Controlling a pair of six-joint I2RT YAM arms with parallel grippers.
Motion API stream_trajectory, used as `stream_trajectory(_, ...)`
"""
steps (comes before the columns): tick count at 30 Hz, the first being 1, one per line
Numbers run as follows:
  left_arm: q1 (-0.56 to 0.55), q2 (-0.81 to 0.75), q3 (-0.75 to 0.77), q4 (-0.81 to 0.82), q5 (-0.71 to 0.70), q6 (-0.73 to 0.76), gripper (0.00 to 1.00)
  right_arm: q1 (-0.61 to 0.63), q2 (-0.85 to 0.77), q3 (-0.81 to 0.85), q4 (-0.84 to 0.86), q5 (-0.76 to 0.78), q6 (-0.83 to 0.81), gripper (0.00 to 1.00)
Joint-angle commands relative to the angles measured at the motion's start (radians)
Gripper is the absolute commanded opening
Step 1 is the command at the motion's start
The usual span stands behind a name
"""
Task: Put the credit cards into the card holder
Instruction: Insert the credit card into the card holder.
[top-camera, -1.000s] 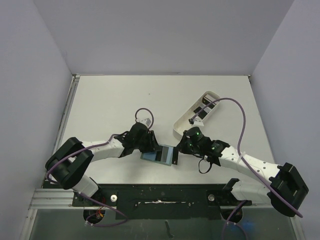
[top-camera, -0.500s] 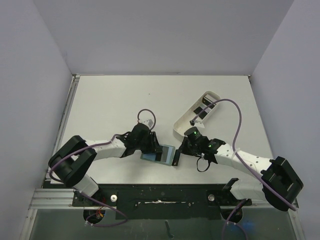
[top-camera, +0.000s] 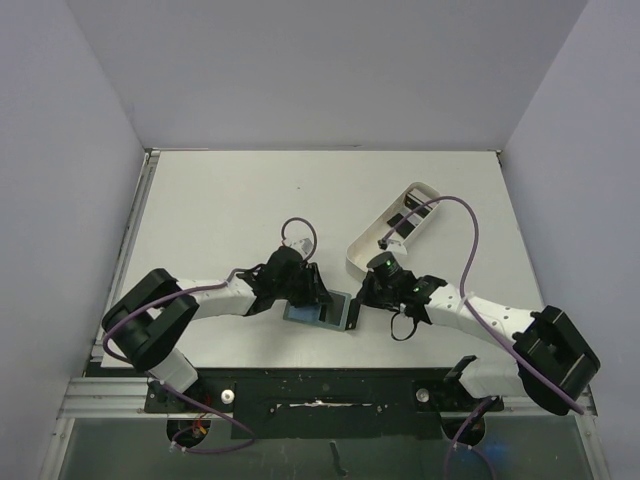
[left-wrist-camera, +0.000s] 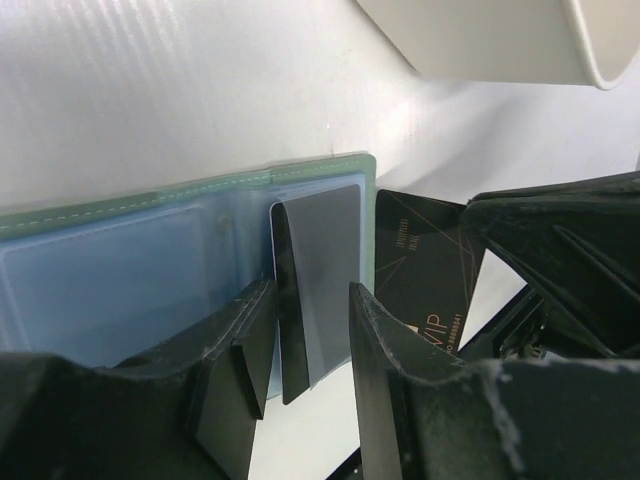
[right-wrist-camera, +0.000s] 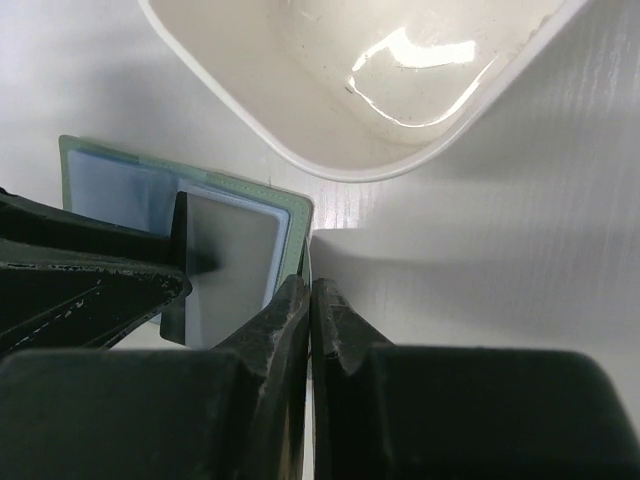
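Note:
The card holder (top-camera: 322, 311) lies open on the table, grey-green rim and bluish pockets (left-wrist-camera: 120, 285). One credit card (left-wrist-camera: 320, 255) sits in its end pocket, a dark strip of it left uncovered. My left gripper (top-camera: 314, 293) (left-wrist-camera: 312, 300) hovers low over that card, jaws part-way apart on either side of it, table showing between them. My right gripper (top-camera: 357, 302) (right-wrist-camera: 309, 290) is shut on a black credit card (left-wrist-camera: 422, 272) with gold lettering, held on edge just beside the holder's end (right-wrist-camera: 297, 215). More credit cards (top-camera: 400, 224) lie in the tray.
A long white oblong tray (top-camera: 433, 190) (right-wrist-camera: 330, 172) lies close behind the right gripper, slanting toward the back right. Both arms meet at the table's near middle. White walls enclose the table on the left, back and right.
My left gripper has slid a little right over the holder, its jaws narrowing slightly. The right arm has edged in toward the holder's end, still gripping its card.

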Motion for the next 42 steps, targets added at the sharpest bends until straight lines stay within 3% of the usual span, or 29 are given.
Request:
stream_trajectory(1,-0.010,0.008,0.020,0.118,0.046,-0.030,0.32,-0.009,0.016,0.014,0.060,0.016,-0.032,0.00)
stream_trajectory(9,-0.021,0.012,0.010,0.092,-0.012,-0.046,0.32,-0.037,0.020,0.037,0.064,0.024,-0.119,0.00)
stream_trajectory(21,-0.010,-0.099,0.045,-0.045,-0.068,-0.049,0.39,-0.062,-0.166,0.109,-0.156,0.077,-0.180,0.00)
stream_trajectory(27,0.023,-0.169,0.020,-0.113,-0.107,-0.019,0.40,-0.051,-0.209,0.090,-0.052,-0.014,-0.185,0.00)
stream_trajectory(33,0.084,-0.252,-0.052,-0.156,-0.114,0.014,0.29,-0.049,-0.182,0.006,0.235,-0.194,-0.140,0.00)
stream_trajectory(39,0.121,-0.288,-0.115,-0.154,-0.093,0.028,0.04,-0.052,-0.070,0.012,0.350,-0.256,-0.127,0.00)
stream_trajectory(42,0.128,-0.284,-0.129,-0.149,-0.085,0.038,0.00,-0.054,-0.016,0.032,0.386,-0.284,-0.124,0.00)
